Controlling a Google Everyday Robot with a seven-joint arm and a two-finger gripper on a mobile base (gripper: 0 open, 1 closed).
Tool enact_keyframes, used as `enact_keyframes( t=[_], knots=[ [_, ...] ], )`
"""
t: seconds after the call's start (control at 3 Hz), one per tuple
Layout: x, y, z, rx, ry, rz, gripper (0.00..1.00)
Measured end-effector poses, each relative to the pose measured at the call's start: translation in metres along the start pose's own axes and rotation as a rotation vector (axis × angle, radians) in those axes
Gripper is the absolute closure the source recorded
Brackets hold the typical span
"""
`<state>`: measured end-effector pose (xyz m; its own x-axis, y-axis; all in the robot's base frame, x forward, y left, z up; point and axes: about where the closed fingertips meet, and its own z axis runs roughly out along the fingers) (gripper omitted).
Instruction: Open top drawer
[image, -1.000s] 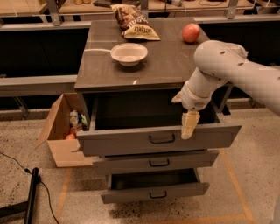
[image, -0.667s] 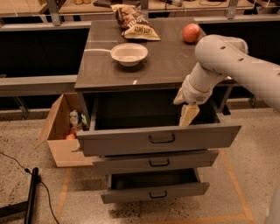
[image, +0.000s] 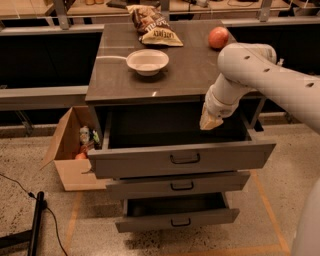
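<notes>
No text, number or sign can be read here. The chip bag (image: 154, 24) on the cabinet top (image: 190, 75) carries pale printing (its letters cannot be made out). The gripper (image: 210, 121), hanging over the open top drawer (image: 140, 161), shows no legible marking.

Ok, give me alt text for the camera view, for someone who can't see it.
The top drawer of a grey cabinet stands pulled out, and the end effector hangs over its right side. A bowl, a chip bag and a red fruit sit on top; a cardboard box stands beside it.
</notes>
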<state>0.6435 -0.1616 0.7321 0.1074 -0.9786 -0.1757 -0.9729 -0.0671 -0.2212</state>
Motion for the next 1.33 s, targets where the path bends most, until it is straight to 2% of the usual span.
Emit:
enact_keyframes(
  t=[0.33,0.67,1.33],
  knots=[
    [-0.001,0.004,0.016,0.036,0.006,0.001,1.0],
    [-0.001,0.017,0.033,0.047,0.008,0.013,1.0],
    [-0.007,0.048,0.061,-0.001,-0.019,0.012,1.0]
  ],
)
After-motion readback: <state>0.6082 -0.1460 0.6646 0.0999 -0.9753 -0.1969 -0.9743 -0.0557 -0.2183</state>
